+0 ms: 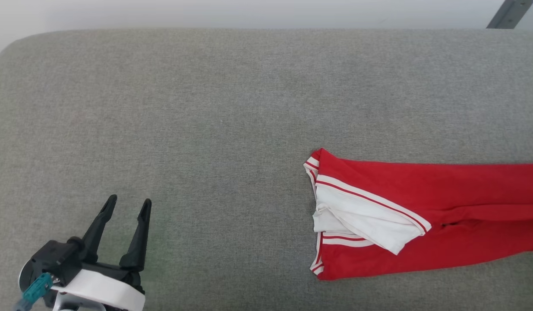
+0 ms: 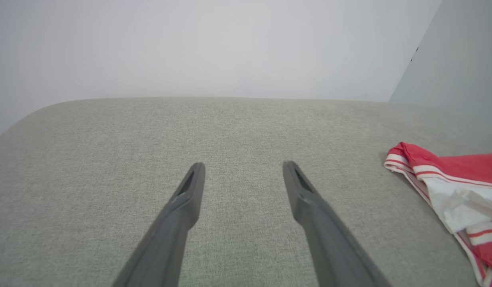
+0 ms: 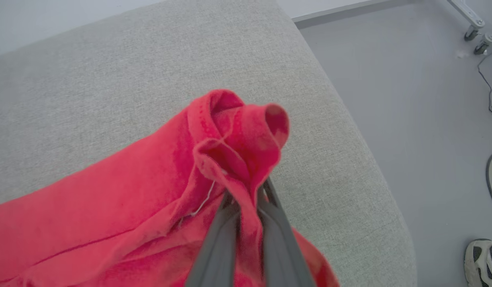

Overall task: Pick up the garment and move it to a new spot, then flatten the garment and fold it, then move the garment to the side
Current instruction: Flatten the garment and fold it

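**Garment (image 1: 421, 207) on the grey desk (image 1: 214, 108), one end held by the right gripper (image 3: 247, 195).**
In the head view the red garment lies folded lengthwise at the lower right and runs off the right edge. Its white sleeve and striped trim are at its left end. In the right wrist view, at frame centre, the right fingers are clenched on a bunched red fold near the desk's rounded corner. The left gripper (image 1: 130, 201), at the lower left of the head view, has its fingers spread and empty, well apart from the garment. A shoe (image 3: 483, 261) rests on the floor (image 3: 409, 99) at the lower right of the right wrist view.
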Available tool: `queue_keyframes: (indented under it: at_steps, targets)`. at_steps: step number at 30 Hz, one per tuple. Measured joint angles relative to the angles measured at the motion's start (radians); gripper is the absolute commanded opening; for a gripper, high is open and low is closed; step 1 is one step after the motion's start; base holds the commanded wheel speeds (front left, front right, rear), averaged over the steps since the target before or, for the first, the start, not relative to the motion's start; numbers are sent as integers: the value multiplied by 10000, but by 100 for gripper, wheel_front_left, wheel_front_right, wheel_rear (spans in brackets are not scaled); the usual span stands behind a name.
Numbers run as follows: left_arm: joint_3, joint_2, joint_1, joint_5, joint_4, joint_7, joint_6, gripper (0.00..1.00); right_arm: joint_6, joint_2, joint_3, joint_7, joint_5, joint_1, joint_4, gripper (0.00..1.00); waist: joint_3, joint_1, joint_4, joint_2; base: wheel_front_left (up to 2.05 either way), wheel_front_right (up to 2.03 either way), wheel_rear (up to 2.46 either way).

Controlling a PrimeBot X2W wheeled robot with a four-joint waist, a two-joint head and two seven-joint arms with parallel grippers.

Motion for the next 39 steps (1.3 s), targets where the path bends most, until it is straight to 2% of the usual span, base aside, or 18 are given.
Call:
queue_keyframes:
  at_steps: [3, 7, 9, 10, 13, 18, 22, 27, 31, 37, 38, 39]
  targets:
    - [23, -48, 57, -69, -59, 2, 0, 100, -4, 125, 188, 184, 127, 218, -663, 0, -51, 0, -85, 0, 0, 0, 0]
    - [-61, -69, 65, -73, -98, 2, 0, 100, -4, 614, 1110, 437, 265, 655, -1733, 0, -130, 1, -172, 0, 0, 0, 0]
    - [-119, -77, 65, -73, -132, 0, 0, 100, -4, 686, 1787, 558, 407, 828, -2290, 0, -154, 1, -183, 0, 0, 0, 0]
    - [-140, -84, 64, -71, -142, 2, 0, 100, -6, 767, 2550, 669, 581, 928, -2815, 0, -159, 0, -176, 0, 0, 0, 0]
    - [-130, -81, 64, -71, -140, 2, 0, 100, -4, 1007, 3822, 855, 754, 1005, -3574, 0, -162, 1, -168, 0, 0, 0, 0]
    - [-234, -94, 63, -71, -121, 2, 0, 100, -6, 1300, 5935, 1078, 755, 816, -4178, 0, -133, 1, -115, 0, 0, 0, 0]
    - [-320, -92, 22, -88, -86, 0, 0, 100, -6, 1526, 7432, 1045, 644, 246, -4015, 0, -46, 1, -43, 0, 0, 0, 0]
    - [-441, -104, -153, -267, -69, 2, 0, 100, -6, 1781, 8688, 679, 512, -588, -3081, 0, 84, 0, 105, 0, 0, 0, 0]
    - [-587, -125, -224, -351, 8, 0, 0, 100, -6, 1789, 9356, 355, 374, -963, -2050, 0, 166, 1, 288, 0, 0, 0, 0]
    - [-719, -117, -354, -456, 130, 2, 0, 100, -6, 1808, 9714, -378, 280, -1271, -798, 0, 214, 1, 488, 0, 0, 0, 0]
    - [-719, -111, -353, -491, 142, 2, 0, 100, -6, 1810, 9743, -460, 284, -1281, -686, 5, 198, 1, 497, 0, 0, 0, 0]
    - [-702, -98, -353, -508, 157, 0, 0, 100, -6, 1829, 9745, -560, 360, -1282, -623, 21, 178, 0, 497, 0, 0, 0, 0]
